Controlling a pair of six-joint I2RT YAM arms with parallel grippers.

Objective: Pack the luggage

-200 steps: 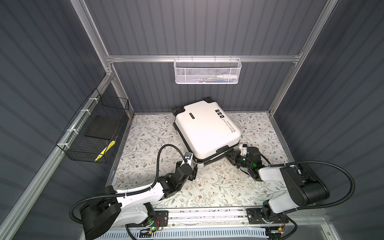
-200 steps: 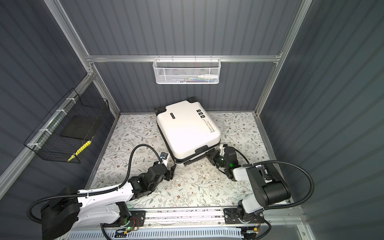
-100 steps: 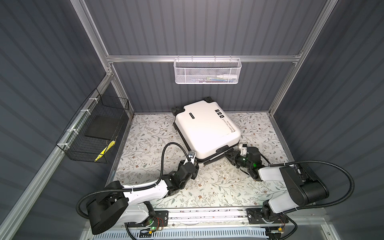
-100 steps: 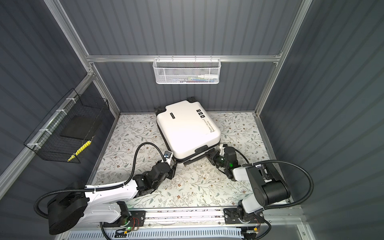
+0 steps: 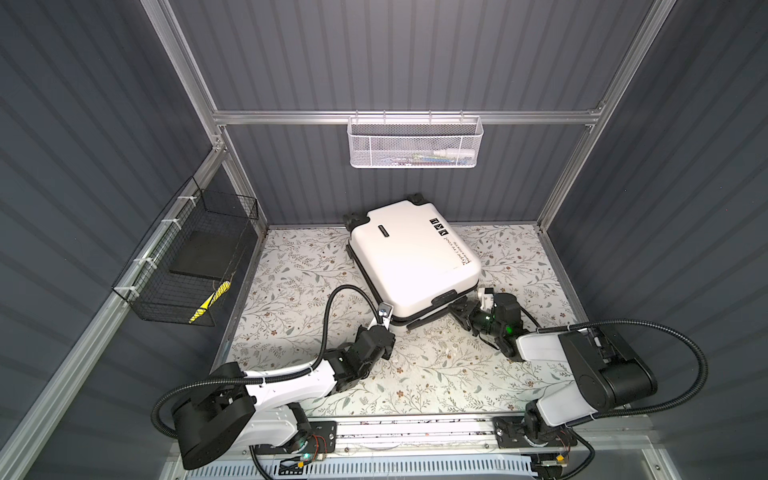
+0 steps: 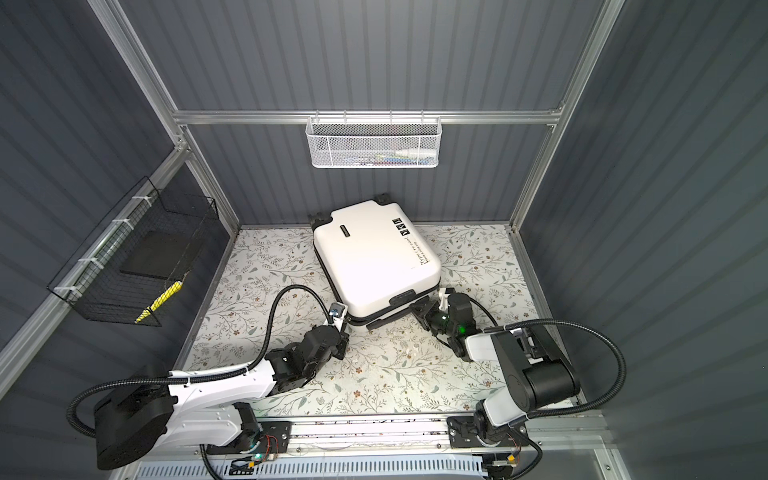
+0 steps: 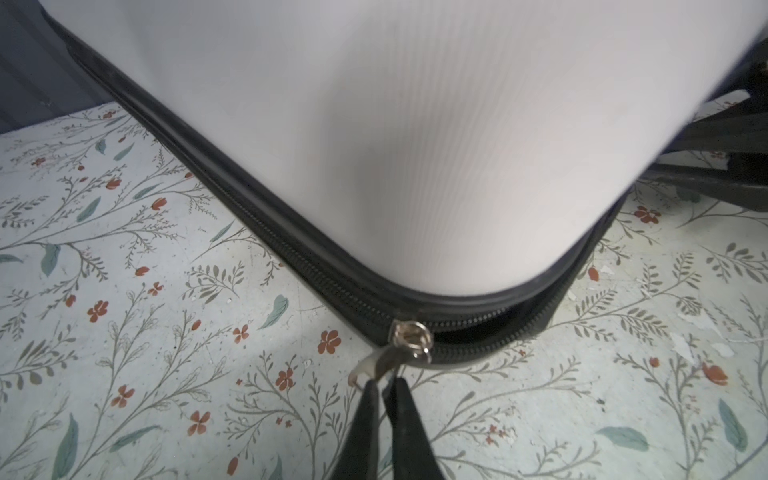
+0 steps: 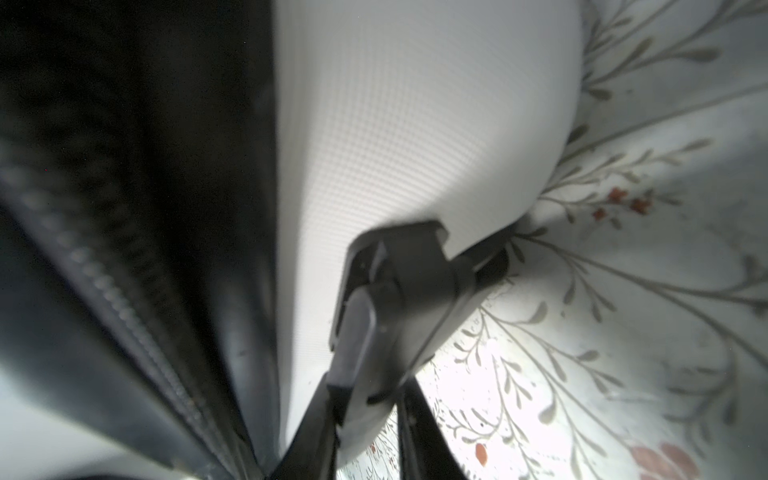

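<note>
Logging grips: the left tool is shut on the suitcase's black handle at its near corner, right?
Wrong object: the left tool is shut on the zipper pull at the near corner of the luggage. The left wrist view shows it.

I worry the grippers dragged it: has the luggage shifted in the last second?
No. In both top views the luggage keeps the same place and angle below the white mesh basket.

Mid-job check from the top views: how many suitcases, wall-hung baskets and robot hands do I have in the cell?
Suitcases: 1, the white luggage
Wall baskets: 2, white mesh basket and black wire basket
Hands: 2, left hand shut on the zipper pull, right hand around a black fitting
Total: 5
</note>
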